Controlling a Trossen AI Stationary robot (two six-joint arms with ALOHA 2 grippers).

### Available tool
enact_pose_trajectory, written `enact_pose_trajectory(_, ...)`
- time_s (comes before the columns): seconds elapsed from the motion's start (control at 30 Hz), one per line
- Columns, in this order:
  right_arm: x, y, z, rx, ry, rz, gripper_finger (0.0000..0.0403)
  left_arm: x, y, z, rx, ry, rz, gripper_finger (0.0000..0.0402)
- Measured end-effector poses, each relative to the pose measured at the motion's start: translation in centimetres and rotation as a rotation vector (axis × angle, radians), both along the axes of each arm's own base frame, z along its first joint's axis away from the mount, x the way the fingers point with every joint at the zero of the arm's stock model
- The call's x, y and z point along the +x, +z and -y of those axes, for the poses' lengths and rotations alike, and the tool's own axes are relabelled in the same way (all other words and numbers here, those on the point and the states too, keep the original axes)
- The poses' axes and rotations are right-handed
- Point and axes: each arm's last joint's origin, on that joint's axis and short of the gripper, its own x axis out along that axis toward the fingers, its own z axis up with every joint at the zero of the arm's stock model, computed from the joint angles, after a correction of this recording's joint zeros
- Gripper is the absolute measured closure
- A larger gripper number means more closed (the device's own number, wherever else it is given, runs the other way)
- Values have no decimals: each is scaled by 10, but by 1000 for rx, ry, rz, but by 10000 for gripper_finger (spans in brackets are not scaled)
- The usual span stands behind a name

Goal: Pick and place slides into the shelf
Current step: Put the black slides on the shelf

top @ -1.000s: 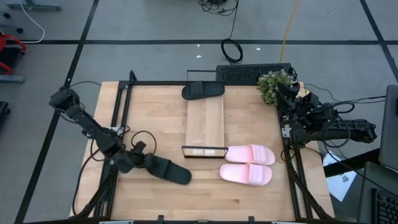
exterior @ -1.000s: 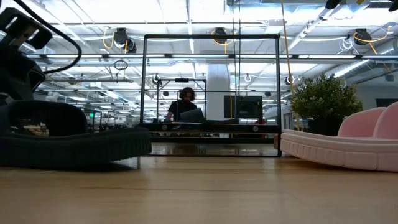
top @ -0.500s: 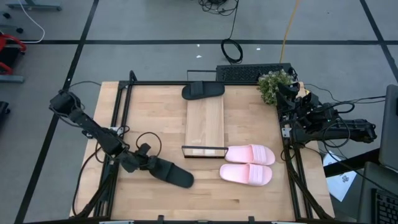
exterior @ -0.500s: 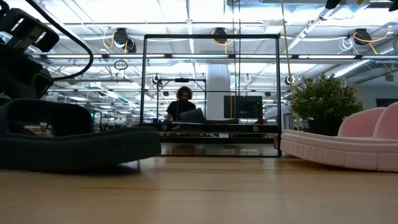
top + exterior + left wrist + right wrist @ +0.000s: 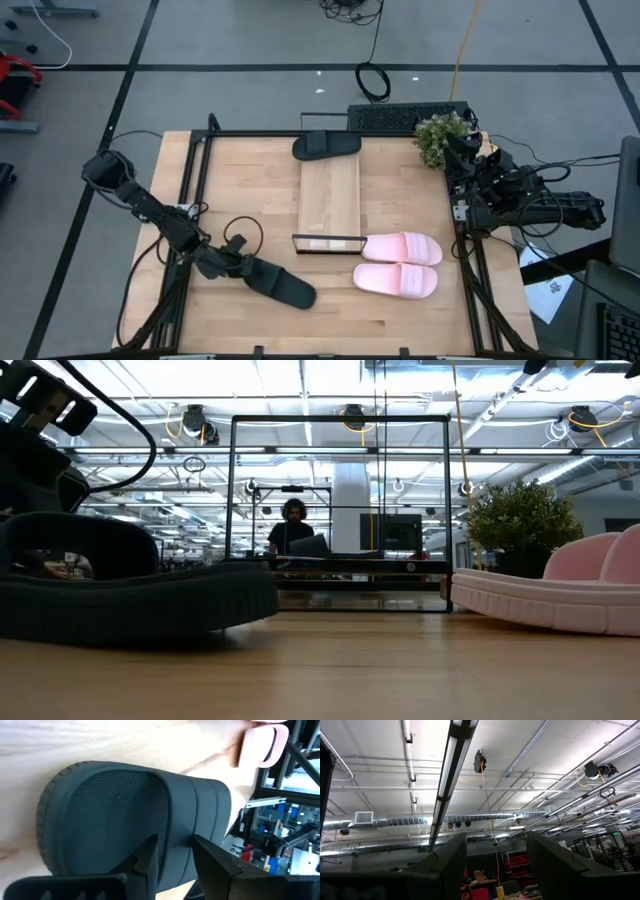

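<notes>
My left gripper [image 5: 238, 262] is shut on a black slide [image 5: 280, 284] at the table's near left; the slide also shows in the low view [image 5: 130, 595]. The second black slide [image 5: 326, 145] lies at the far end of the shelf [image 5: 330, 195], a light-wood plank with a thin black frame [image 5: 328, 242] at its near end. Two pink slides [image 5: 400, 247] [image 5: 395, 279] lie side by side on the tabletop, right of that frame. My right gripper [image 5: 495, 865] is open and empty, pointing up at the ceiling, parked at the table's right edge [image 5: 478, 165]. My left gripper pinches the black slide's strap [image 5: 175, 845], one finger [image 5: 150, 855] on its inner side and the other [image 5: 220, 865] on its outer side. The fingers come slanting down from the table's left, along the slide. The slide lies about level just over the tabletop; whether its sole touches, I cannot tell.
A potted plant [image 5: 440, 138] and a keyboard [image 5: 408, 117] stand at the far right. Black rails run along the table's left [image 5: 190, 190] and right [image 5: 462, 240] sides, with cables by the left arm. A person [image 5: 292, 525] sits beyond the table. Bare wood lies between the black slide and the pink pair.
My left gripper has gone toward the table's right and near edges, still shut on the black slide. The slide has travelled with it, keeping its heading, and now lies closer to the pink pair and the near edge.
</notes>
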Motion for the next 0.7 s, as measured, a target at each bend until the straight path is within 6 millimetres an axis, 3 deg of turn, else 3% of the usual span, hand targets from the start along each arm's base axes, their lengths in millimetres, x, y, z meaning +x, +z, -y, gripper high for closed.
enact_pose_trajectory(0.5,0,0,0,-1,0,7,206,2,4,2,4,-26,45,293)
enact_pose_trajectory(0.6,0,0,0,0,0,7,206,3,5,3,9,-42,70,322)
enact_pose_trajectory(0.7,0,0,0,-1,-1,7,206,3,6,3,22,-52,77,376)
